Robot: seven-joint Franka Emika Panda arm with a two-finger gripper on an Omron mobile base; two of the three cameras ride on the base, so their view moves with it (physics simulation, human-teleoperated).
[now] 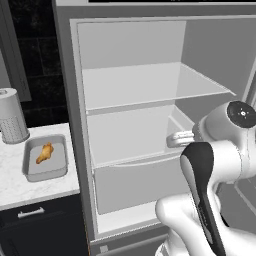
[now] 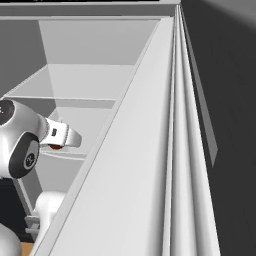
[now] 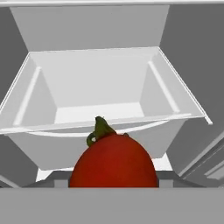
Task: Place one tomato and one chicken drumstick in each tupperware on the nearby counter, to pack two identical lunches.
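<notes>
A red tomato (image 3: 113,162) with a green stem sits right in front of the hand camera, above a white fridge drawer (image 3: 105,87). My gripper (image 1: 176,139) reaches into the open fridge and is shut on the tomato, whose red shows under the hand (image 2: 56,147); the fingertips are hidden. On the white marbled counter (image 1: 20,192) to the left stands a grey tupperware (image 1: 56,169) with one chicken drumstick (image 1: 44,153) lying in it.
White fridge shelves (image 1: 145,87) stand above the drawer. The open fridge door (image 2: 150,165) rises close on the right. A paper-towel roll (image 1: 11,116) stands behind the tupperware. Dark navy cabinets (image 1: 35,225) run below the counter.
</notes>
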